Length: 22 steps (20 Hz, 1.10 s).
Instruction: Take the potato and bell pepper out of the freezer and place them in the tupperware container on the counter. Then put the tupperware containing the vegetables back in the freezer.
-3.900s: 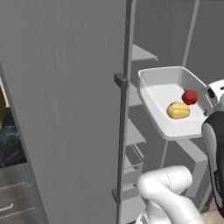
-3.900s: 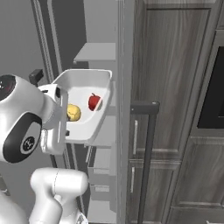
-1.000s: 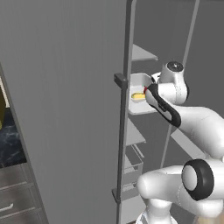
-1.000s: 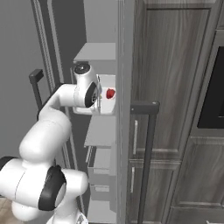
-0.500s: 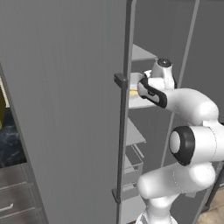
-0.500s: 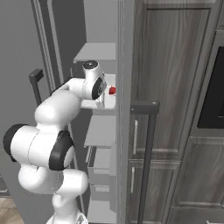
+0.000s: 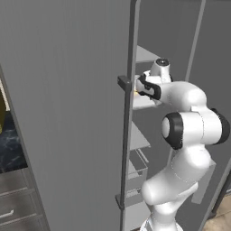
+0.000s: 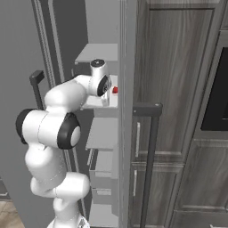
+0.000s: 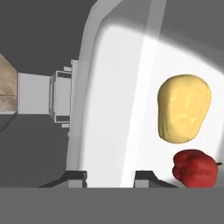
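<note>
My gripper (image 9: 109, 176) is shut on the rim of the white tupperware container (image 9: 124, 109), one fingertip (image 9: 75, 175) outside the wall and the other inside. A yellow potato (image 9: 183, 108) and a red bell pepper (image 9: 195, 168) lie in the container side by side. The arm reaches into the open freezer (image 7: 67, 113), with the gripper (image 7: 140, 85) at an upper shelf. From the right, the bell pepper (image 8: 115, 90) peeks out beside the hand, and the container (image 8: 99, 103) sits at shelf level. Whether the container rests on the shelf I cannot tell.
The freezer door's long bar handle (image 7: 127, 144) stands just left of the arm. Thin grey shelves (image 8: 104, 132) and a drawer (image 7: 135, 169) lie below. Dark wood-grain cabinets (image 8: 178, 111) and an oven (image 8: 218, 89) are to the right. The black counter (image 7: 9, 149) is at far left.
The arm has stretched deeper into the freezer with the container. A few seconds ago the container hung out in front of the shelves; now it is in at shelf level.
</note>
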Motion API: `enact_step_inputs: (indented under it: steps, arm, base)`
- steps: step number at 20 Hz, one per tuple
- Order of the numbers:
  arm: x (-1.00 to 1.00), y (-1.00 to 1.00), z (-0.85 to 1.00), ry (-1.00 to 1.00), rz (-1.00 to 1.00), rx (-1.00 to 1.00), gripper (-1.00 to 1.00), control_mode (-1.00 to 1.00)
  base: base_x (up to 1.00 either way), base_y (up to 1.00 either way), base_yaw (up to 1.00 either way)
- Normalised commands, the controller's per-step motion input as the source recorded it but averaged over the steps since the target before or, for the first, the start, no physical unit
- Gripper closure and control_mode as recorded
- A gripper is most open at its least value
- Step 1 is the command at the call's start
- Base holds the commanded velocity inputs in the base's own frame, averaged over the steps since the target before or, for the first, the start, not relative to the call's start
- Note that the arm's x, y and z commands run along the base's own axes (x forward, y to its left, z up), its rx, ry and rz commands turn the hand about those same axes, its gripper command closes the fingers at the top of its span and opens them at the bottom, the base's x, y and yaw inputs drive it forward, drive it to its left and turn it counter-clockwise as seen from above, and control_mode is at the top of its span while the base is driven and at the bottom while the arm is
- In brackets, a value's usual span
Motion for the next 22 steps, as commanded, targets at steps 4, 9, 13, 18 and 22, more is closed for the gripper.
enact_step_inputs:
  steps: [4,9,13,18,22]
  arm:
    - [0.42,0.03,-0.39,-0.01,0.0,0.0,1.0,-1.0]
    - [0.33,0.0,-0.5,-0.05,0.0,0.0,1.0,-1.0]
    - [0.33,0.0,-0.29,-0.01,0.0,0.0,1.0,-1.0]
    - [0.37,0.0,-0.05,0.0,0.0,0.0,1.0,-1.0]
    - [0.35,0.0,-0.17,-0.06,0.0,0.0,1.0,-1.0]
  base:
    - [0.0,0.0,0.0]
    - [0.0,0.0,0.0]
    - [0.0,0.0,0.0]
    - [0.0,0.0,0.0]
    - [0.0,0.0,0.0]
